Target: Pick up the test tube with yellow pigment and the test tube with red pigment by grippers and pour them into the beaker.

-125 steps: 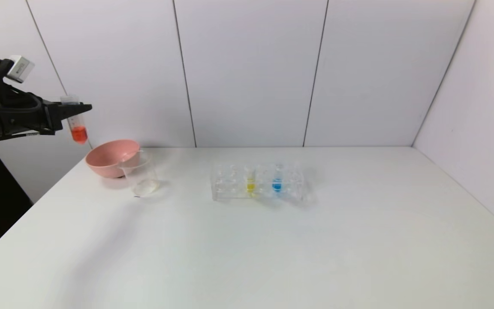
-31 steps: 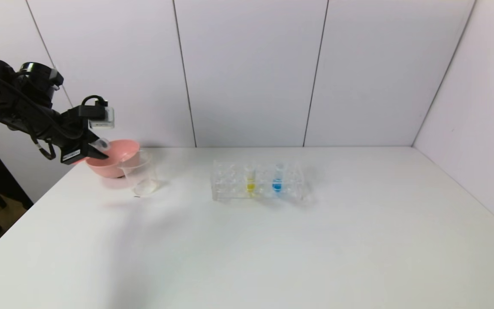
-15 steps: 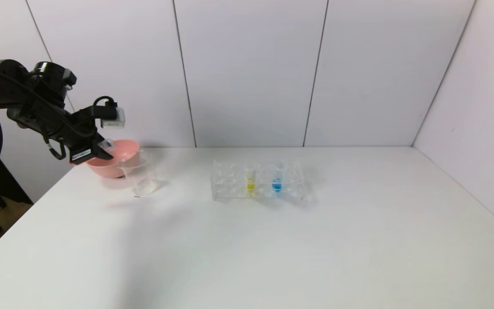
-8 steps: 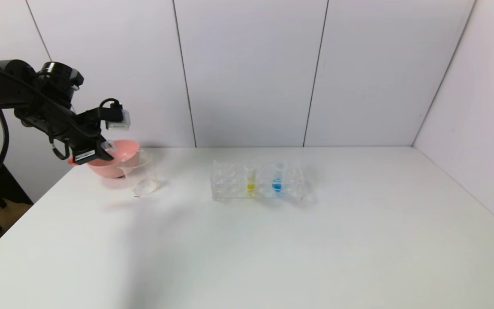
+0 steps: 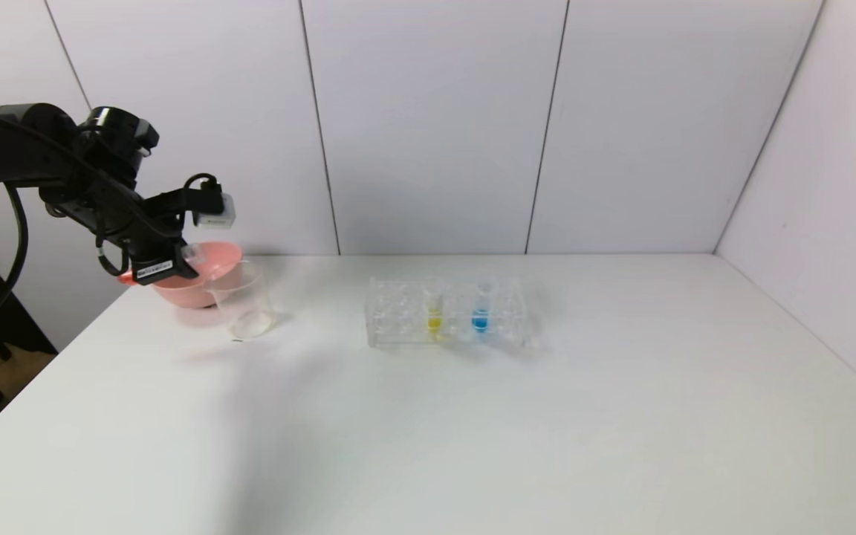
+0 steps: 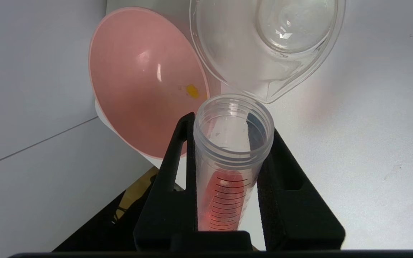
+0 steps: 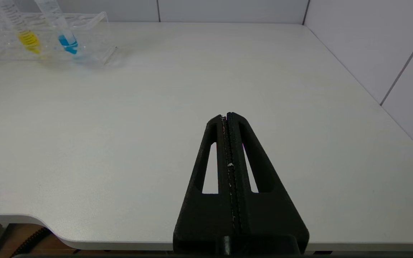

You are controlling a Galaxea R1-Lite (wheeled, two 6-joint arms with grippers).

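Head view: left hand (image 5: 175, 261) at far left of the surface (image 5: 428, 416), clenched on the test tube with red pigment (image 5: 192, 253). Tube tipped well over, long axis near level, open mouth aimed at the pink bowl (image 5: 212, 261) and the beaker (image 5: 244, 303) just beside it; red end trails back past the fingers toward the surface's left edge. Test tube with yellow pigment (image 5: 434, 310) upright in the clear rack (image 5: 446, 313) mid-surface, blue tube (image 5: 481, 308) two slots to its right. Vs approx 8 s ago: tube hung upright, up high and left of the bowl; it's now lower, tilted, over the bowl rim. Over the last sec the arm crept right.

Left wrist view: tube pinched between both fingers (image 6: 172, 186), mouth facing bowl and beaker spout, red liquid lying along its lower wall, none at the lip. Beaker holds no colour. Small yellow speck inside bowl.

Right wrist view: right hand (image 7: 228, 116) fingers pressed together, nothing in them, low over the near right part of the surface, well apart from the rack.
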